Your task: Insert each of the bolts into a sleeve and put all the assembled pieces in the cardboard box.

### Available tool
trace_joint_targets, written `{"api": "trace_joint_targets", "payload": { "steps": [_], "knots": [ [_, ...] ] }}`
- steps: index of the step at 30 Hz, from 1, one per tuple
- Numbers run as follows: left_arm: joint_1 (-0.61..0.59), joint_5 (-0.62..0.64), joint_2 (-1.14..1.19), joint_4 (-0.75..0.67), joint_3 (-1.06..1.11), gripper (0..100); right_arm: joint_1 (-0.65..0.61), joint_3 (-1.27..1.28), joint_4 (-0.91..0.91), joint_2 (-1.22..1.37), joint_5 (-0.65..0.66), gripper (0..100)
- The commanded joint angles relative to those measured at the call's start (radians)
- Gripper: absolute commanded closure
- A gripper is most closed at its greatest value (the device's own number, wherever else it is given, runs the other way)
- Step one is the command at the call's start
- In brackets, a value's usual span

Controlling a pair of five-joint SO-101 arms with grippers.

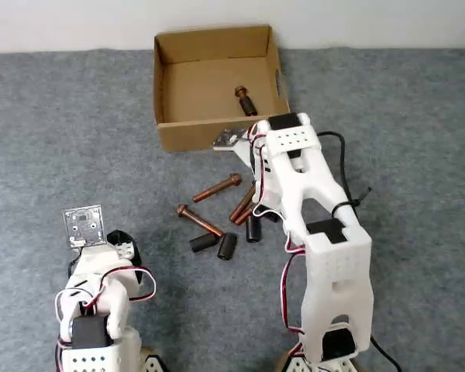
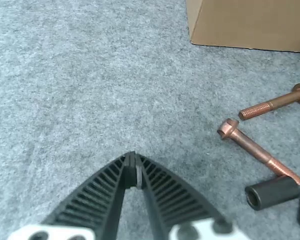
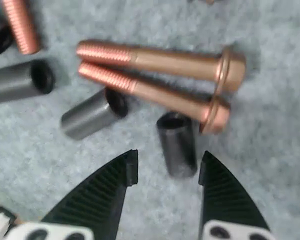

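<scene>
Right gripper, spread, brackets a black sleeve lying just beside two copper bolts. Sleeve judged rigid, smooth, apt to roll: grip across mid-barrel. Cardboard box holds one assembled piece. Left gripper pressed together, empty.

left arm: I see it folded back close to its base, with the wrist tipped forward and down.
left gripper: on my wrist feed the black ribbed jaws meet at their tips, with nothing held.
right arm: I see it stretched well forward from its base, wrist bent down.
right gripper: jaws parted, with a wide gap between the tips.
</scene>
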Motion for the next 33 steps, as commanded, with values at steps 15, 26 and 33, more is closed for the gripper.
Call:
{"api": "trace_joint_targets", "payload": {
  "steps": [15, 26, 33],
  "knots": [
    [-0.002, 0.009, -0.003, -0.005, -0.004, 100, -0.004, -0.175, 0.120, 0.028, -0.094, 99.0],
    [-0.005, -0.012, -0.003, -0.003, -0.004, 99, 0.038, 0.008, 0.199, -0.424, -0.497, 99.1],
    [-0.008, -0.112, -0.006, -0.003, -0.004, 99, 0.058, 0.368, 0.197, -0.849, -0.779, 99.0]
  ]
}}
